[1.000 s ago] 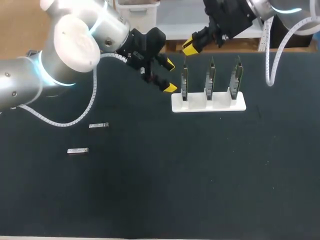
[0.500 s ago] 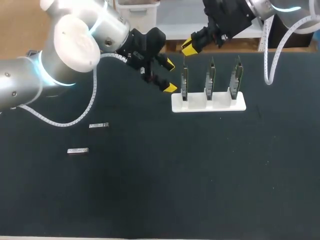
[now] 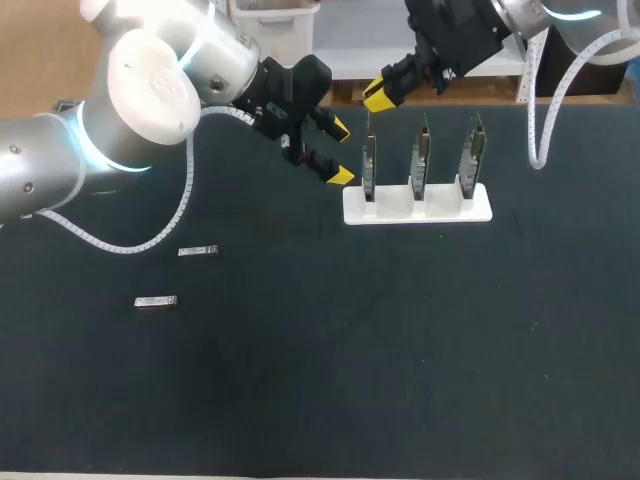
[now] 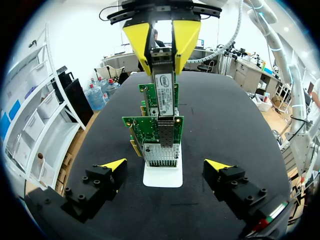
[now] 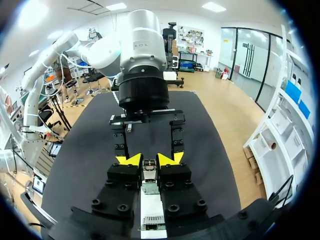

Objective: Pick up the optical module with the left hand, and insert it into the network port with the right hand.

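Observation:
My right gripper (image 3: 379, 95) is shut on a silver optical module (image 4: 164, 92) and holds it upright over the leftmost network card (image 3: 369, 160). Seen from the left wrist, the module's lower end meets the metal port cage (image 4: 161, 124) on that card's top edge; how deep it sits I cannot tell. The right wrist view has the module (image 5: 149, 167) between my right gripper's (image 5: 149, 160) yellow tips. My left gripper (image 3: 340, 152) stands open and empty just left of that card, its fingertips (image 4: 114, 164) on either side of the stand's end.
Three green network cards stand upright in a white holder (image 3: 440, 210) at the back middle of the black table. Two more optical modules (image 3: 198, 251) (image 3: 156, 301) lie flat at the left.

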Controlling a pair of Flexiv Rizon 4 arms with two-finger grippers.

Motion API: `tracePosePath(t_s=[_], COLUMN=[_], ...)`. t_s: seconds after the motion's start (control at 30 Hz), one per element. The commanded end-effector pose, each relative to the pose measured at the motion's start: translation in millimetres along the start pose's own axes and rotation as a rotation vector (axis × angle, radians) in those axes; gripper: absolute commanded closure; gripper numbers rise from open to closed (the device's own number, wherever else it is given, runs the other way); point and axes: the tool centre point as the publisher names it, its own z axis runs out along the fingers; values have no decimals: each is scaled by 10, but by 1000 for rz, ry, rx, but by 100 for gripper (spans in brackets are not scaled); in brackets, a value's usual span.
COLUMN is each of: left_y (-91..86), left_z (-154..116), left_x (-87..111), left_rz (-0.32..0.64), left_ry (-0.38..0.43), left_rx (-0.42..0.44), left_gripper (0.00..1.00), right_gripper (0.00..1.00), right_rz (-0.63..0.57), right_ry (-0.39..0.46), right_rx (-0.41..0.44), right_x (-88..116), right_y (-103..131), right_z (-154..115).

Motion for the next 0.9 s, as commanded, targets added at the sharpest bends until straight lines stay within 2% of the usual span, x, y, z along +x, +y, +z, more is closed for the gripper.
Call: tracePosePath(t_s=[0.03,0.87,0.9], left_y=[2,2,2], left_z=[1,1,1], left_x=[-5,-5,-5], left_rz=[-1,-1,-1], left_ry=[3,3,3], left_rx=[0,0,0], left_gripper=[0,0,0], right_gripper=[100,100,83], right_rz=[1,27,28], right_ry=[0,19,19], right_rx=[-9,-27,-28], right_x=[12,92,90], right_y=[-43,-44,-41], right_z=[8,73,73])
